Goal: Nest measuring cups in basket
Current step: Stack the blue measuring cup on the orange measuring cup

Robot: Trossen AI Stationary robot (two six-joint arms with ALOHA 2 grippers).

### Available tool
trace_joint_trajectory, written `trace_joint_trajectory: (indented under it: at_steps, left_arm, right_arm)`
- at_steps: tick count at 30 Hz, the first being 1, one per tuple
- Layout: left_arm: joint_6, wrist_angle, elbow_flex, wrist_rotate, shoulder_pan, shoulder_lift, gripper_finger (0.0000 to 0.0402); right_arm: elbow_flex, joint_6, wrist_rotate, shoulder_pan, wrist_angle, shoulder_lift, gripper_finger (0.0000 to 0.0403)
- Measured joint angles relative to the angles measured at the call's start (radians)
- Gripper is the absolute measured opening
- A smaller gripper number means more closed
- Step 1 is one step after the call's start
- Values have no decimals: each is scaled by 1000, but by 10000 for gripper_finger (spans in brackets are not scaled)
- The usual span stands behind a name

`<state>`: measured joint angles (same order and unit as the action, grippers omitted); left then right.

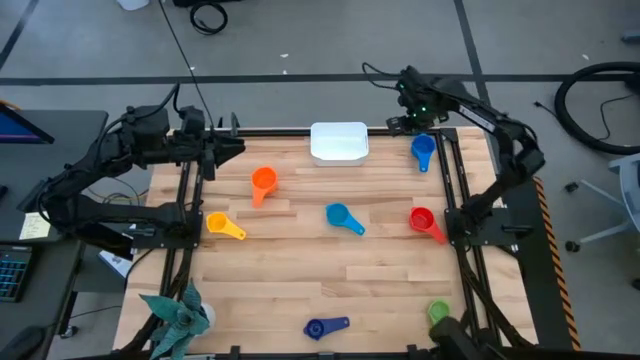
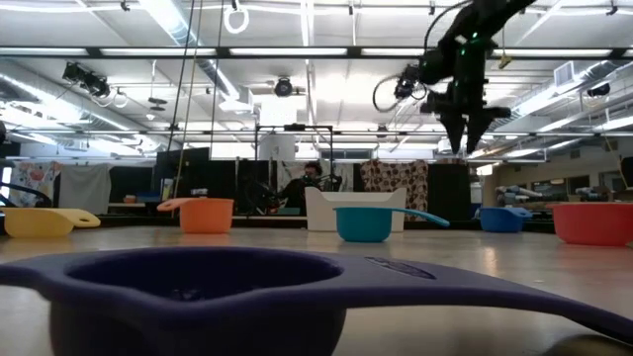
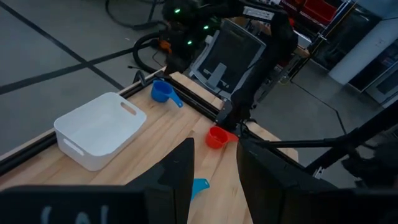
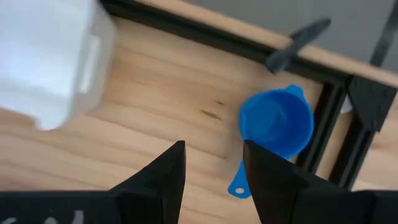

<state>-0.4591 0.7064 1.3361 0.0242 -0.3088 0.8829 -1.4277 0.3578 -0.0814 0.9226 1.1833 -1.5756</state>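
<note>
The right claw (image 4: 211, 168), open and empty, is held above the table (image 1: 330, 285) beside the medium blue cup (image 4: 277, 124), whose handle points toward the front of the table, the left claw (image 1: 232, 148) being farther off.

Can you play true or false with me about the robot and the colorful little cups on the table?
1. The white basket has cups inside it. False: it is empty, and all the cups lie on the table.
2. The right gripper hangs above the table near the medium blue cup. True.
3. The right gripper is holding the medium blue cup. False: its fingers are open and the cup sits on the wood.
4. The orange cup is closer to the basket than the dark blue cup. True.
5. The green cup sits right beside the yellow cup. False: they are on opposite sides of the table.
</note>
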Motion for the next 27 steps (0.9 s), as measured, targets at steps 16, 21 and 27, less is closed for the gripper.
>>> trace_joint_trajectory:
  at_steps: [16,21,27]
  left_arm:
    - [-1,1,0,0,0,0,126]
    - [-1,1,0,0,0,0,126]
    - [-2,1,0,0,0,0,126]
  right_arm:
    - [0,6,-83,67,118,-263,165]
    - [1,-18,-82,79,92,-316,165]
    - [1,-21,-69,88,67,-355,165]
